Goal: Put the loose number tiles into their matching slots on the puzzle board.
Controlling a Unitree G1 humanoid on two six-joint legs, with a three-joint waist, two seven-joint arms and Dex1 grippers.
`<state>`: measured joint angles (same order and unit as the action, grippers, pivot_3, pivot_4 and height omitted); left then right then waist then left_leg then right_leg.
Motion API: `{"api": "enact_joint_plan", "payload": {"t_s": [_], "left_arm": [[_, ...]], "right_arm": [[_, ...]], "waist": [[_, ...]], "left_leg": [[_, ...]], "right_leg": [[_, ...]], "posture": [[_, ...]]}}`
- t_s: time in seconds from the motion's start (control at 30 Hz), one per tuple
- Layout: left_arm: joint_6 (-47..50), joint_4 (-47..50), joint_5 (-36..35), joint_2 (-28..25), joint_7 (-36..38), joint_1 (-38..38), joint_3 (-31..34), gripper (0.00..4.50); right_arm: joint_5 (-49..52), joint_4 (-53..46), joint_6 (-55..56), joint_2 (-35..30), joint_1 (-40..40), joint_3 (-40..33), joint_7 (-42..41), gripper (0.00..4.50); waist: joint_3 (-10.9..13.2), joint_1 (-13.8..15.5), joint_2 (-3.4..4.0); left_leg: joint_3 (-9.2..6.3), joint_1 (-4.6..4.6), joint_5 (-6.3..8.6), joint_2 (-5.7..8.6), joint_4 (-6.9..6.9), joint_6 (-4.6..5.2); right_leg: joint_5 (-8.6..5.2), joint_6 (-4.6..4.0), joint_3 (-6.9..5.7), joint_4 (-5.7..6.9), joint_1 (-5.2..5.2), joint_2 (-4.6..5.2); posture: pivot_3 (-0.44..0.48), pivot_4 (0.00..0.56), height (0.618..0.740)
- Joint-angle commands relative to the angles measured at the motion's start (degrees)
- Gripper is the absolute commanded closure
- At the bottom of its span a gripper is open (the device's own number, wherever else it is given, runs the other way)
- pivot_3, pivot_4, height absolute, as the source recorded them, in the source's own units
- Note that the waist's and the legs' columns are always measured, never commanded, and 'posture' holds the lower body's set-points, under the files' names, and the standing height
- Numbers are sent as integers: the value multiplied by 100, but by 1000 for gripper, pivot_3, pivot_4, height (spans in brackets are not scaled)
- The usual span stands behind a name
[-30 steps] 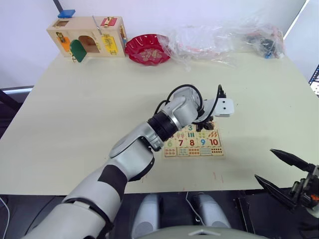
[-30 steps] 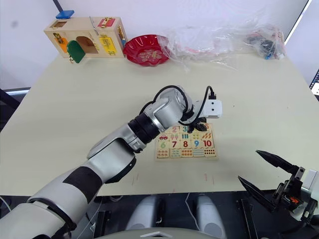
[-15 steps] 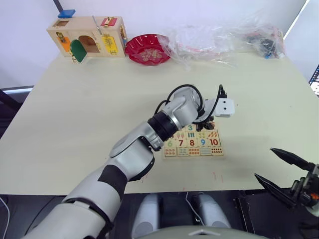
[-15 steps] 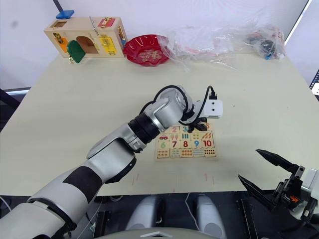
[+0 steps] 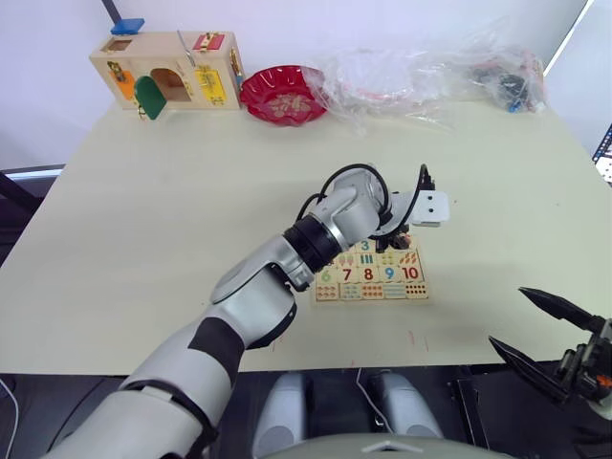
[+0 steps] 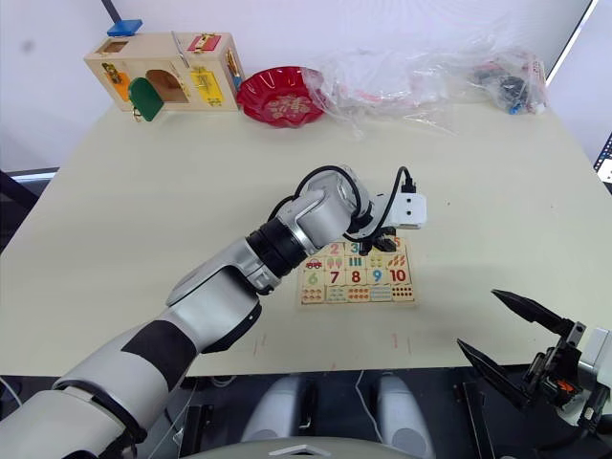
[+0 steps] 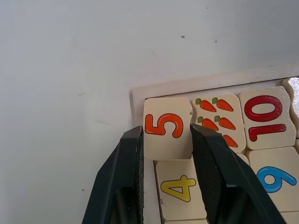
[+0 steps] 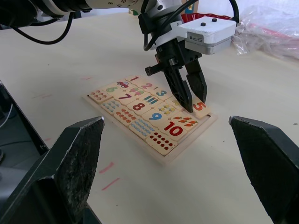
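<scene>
— Where is the 5 tile [image 7: 166, 127] seen?
— At the corner of the puzzle board [image 8: 184, 150], beside the 4 tile [image 7: 180, 190], bracketed by the left gripper [image 7: 166, 140], whose fingers are set against its edges.
— And the right gripper [image 5: 545, 333]?
— Spread wide, held off the table [image 5: 172, 191].

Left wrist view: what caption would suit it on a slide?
Black two-fingered left pincer straddles the pale-wood tile printed with an orange 5 at the puzzle board's corner.
</scene>
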<state>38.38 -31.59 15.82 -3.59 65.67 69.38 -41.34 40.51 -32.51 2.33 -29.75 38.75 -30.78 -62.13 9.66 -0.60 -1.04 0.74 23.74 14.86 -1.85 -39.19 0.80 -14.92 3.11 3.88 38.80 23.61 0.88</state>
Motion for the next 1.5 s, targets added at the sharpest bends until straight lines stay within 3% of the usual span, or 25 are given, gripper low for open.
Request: {"api": "enact_joint_plan", "payload": {"t_s": [0.03,0.83,0.87,0.9,1.0,1.03,1.33,1.5], "left_arm": [[-15,157,72,40,27,-11,-48,3220],[-117,102,90,84,-14,-72,-86,3220],[-111,101,81,89,-11,-74,-80,2636],[-88,100,67,98,-12,-75,-62,2636],[-39,128,24,103,-19,-58,6,1642],[-21,142,7,89,-13,-39,38,1491],[206,714,-664,-585,642,169,807,1491],[7,577,-1037,-720,517,71,1357,1491]], "right_arm": [[50,-42,110,26,68,-122,-14,0],[17,-123,83,7,65,-65,76,0],[19,-132,77,6,67,-65,83,0],[18,-141,74,6,68,-63,91,0],[21,-161,68,3,78,-56,113,0],[24,-169,65,1,81,-57,120,0],[50,-198,51,-27,67,-69,160,0],[60,-204,49,-43,59,-79,161,0]], "waist": [[0,0,0],[0,4,0],[0,4,0],[0,3,0],[0,3,0],[0,3,0],[0,-12,1],[0,15,1]], "left_leg": [[0,0,0,0,0,0],[0,0,0,0,0,0],[0,0,0,0,0,0],[0,0,0,0,0,0],[0,0,0,0,0,0],[0,0,0,0,0,0],[0,-1,0,-1,1,0],[-1,0,0,-1,1,0]], "right_leg": [[0,0,0,0,0,0],[0,0,0,0,0,0],[0,0,0,0,0,0],[0,0,0,0,0,0],[0,0,0,0,0,0],[0,0,0,0,0,0],[0,-1,0,2,1,-1],[0,0,-1,0,0,0]], "posture": [[0,150,740],[0,150,740],[0,150,740],[0,150,740],[0,150,740],[0,150,740],[0,150,740],[0,150,740]]}}
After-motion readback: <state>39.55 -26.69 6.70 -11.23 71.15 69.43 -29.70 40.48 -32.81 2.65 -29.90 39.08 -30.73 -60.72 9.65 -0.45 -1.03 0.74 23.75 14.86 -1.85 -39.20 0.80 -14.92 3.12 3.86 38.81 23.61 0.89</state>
